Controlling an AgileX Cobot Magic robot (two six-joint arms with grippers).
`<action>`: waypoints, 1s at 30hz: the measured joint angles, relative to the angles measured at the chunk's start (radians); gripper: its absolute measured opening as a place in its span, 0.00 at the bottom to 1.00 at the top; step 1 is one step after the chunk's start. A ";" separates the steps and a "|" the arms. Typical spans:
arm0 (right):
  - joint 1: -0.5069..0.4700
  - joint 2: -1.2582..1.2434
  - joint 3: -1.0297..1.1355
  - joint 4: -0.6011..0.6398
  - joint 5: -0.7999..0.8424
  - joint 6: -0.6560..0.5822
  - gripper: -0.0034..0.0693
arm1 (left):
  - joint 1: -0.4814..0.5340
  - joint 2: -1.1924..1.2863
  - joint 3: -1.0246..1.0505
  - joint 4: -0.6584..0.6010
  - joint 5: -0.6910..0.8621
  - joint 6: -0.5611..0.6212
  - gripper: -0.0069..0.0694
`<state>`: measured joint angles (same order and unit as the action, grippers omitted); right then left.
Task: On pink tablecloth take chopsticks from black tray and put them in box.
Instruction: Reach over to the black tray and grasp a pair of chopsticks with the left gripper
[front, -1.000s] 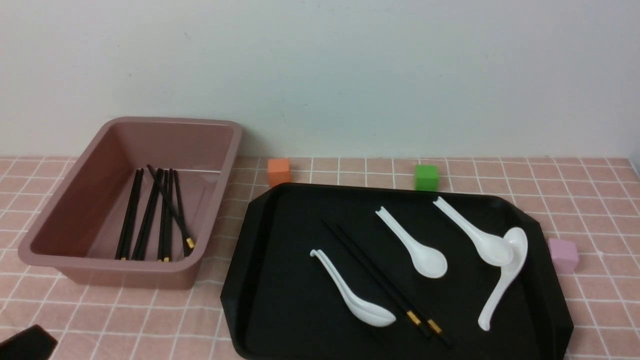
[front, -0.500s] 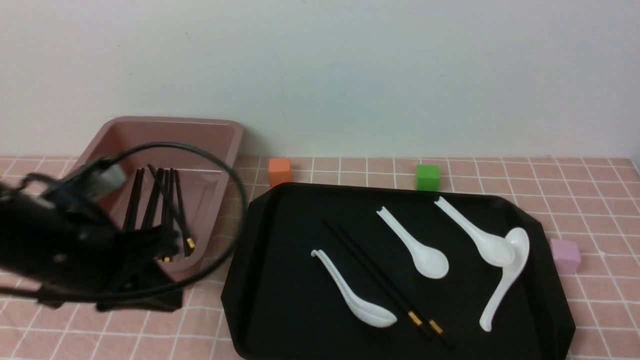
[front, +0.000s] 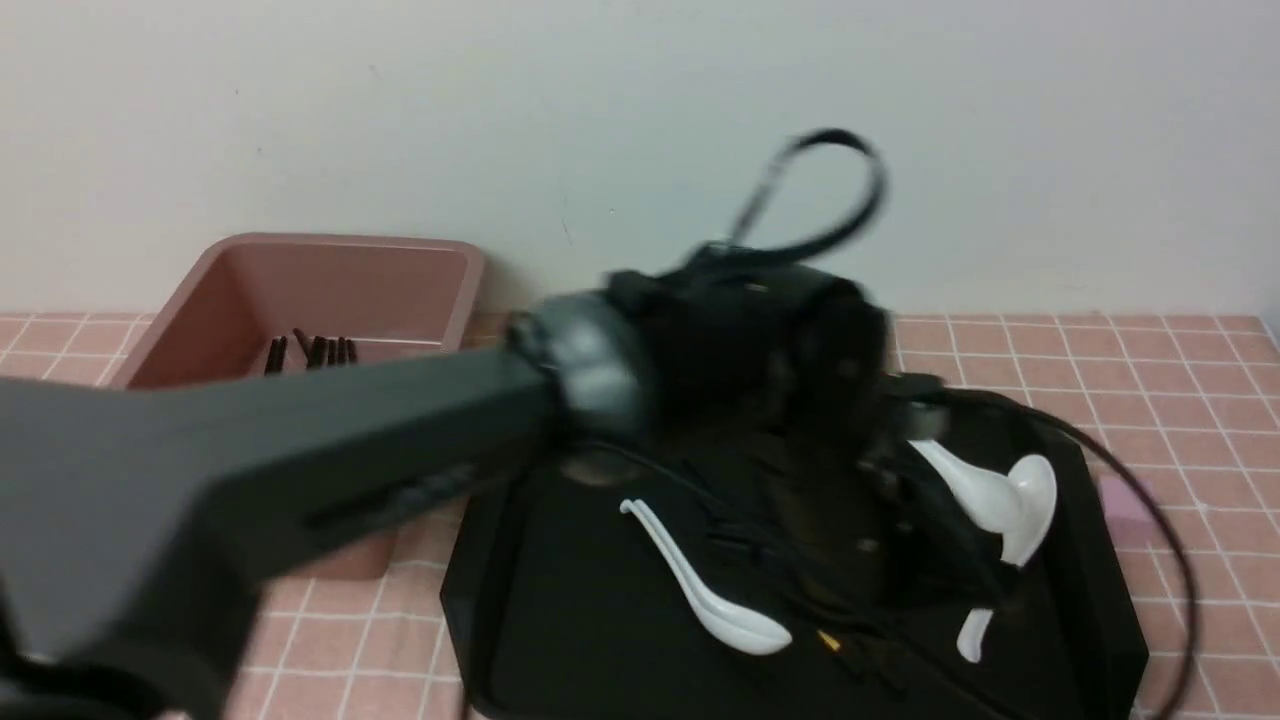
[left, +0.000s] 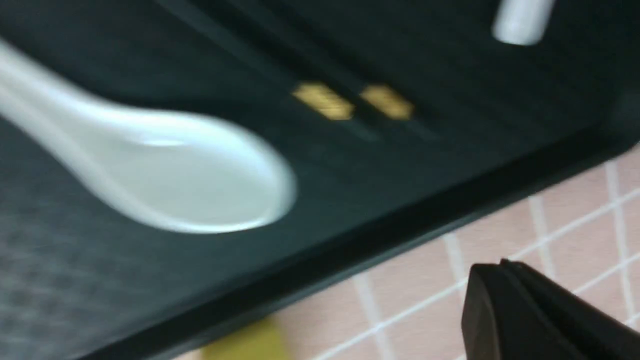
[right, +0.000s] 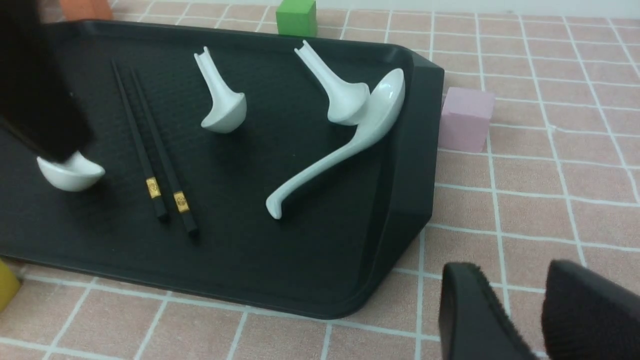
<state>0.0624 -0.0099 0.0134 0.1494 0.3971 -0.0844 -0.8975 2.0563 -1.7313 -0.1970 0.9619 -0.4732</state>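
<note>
The chopsticks (right: 145, 160) lie side by side on the black tray (right: 310, 260), with a white spoon (right: 70, 172) just beside them. The left gripper (front: 840, 540) hangs over them, too blurred to tell how far it is parted. The right gripper (right: 515, 280) sits off the tray above the pink tablecloth (right: 550, 150), its fingers slightly apart and empty.

Bright, even light; front, L-wrist views motion-blurred.
</note>
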 joint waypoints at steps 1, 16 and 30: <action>0.000 0.000 0.000 0.000 0.000 0.000 0.38 | -0.006 0.018 -0.027 0.003 0.016 -0.010 0.07; 0.000 0.000 0.000 0.000 0.000 0.000 0.38 | 0.083 0.262 -0.306 0.109 0.142 -0.317 0.49; 0.000 0.000 0.000 0.000 0.000 0.000 0.38 | 0.110 0.313 -0.312 0.224 0.066 -0.411 0.68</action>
<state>0.0624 -0.0099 0.0134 0.1494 0.3971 -0.0844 -0.7874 2.3698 -2.0436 0.0273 1.0282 -0.8844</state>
